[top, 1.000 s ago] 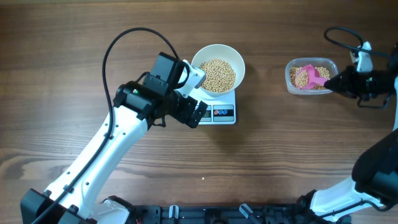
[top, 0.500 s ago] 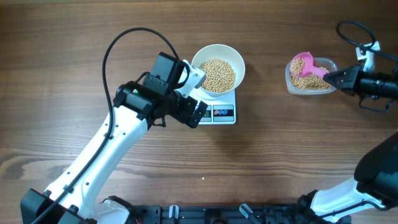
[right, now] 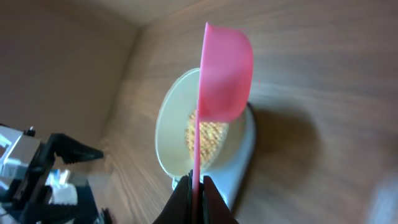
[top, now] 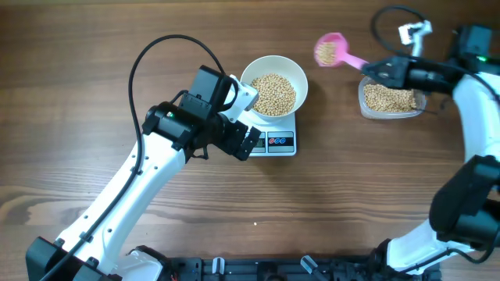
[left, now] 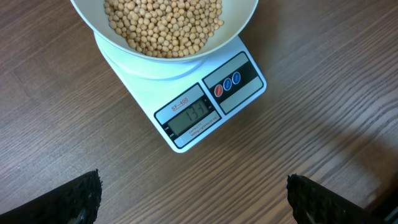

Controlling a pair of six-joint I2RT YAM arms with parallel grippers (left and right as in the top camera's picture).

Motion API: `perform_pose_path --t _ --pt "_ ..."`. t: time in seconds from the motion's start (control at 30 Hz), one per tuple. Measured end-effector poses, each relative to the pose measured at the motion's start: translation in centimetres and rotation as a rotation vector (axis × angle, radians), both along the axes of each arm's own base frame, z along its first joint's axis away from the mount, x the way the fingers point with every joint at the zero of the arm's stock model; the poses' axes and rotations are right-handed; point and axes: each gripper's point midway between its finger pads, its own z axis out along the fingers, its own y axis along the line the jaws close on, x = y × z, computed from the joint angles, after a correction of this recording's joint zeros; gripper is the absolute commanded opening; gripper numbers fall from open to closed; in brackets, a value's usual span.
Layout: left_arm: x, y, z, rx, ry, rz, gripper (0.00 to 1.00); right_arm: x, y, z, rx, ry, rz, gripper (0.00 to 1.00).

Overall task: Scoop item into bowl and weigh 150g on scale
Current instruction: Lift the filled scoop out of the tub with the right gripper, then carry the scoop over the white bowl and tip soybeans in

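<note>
The task is judged well advanced but unfinished, since another load is not yet tipped in. The left gripper (left: 193, 190) is held wide open and empty near the scale (top: 280, 142). The right gripper (top: 381, 70) is clamped on a pink scoop (top: 330, 50). The bowl (top: 301, 82) is set on the scale and roughly half filled with beans (top: 273, 94). More beans are seen in the clear tub (top: 362, 97). The partly loaded scoop is held in the air between tub and bowl.
</note>
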Motion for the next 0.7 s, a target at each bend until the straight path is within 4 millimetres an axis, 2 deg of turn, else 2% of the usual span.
perform_pose_path --t 0.1,0.27,0.4,0.57,0.7 --pt "0.0 0.0 0.0 0.0 0.0 0.0 1.0 0.4 2.8 0.9 -0.004 -0.031 0.042 0.04" --pt "0.0 0.0 0.0 0.0 0.0 0.0 1.0 0.0 5.7 2.0 -0.014 -0.038 0.08 0.04" --pt "0.0 0.0 0.0 0.0 0.0 0.0 1.0 -0.4 7.7 1.5 -0.061 -0.025 0.102 0.04" --pt "0.0 0.0 0.0 0.0 0.0 0.0 1.0 -0.6 9.7 0.1 -0.17 -0.017 0.11 0.04" --pt "0.0 0.0 0.0 0.0 0.0 0.0 1.0 -0.7 10.0 0.1 -0.253 -0.034 0.088 0.04"
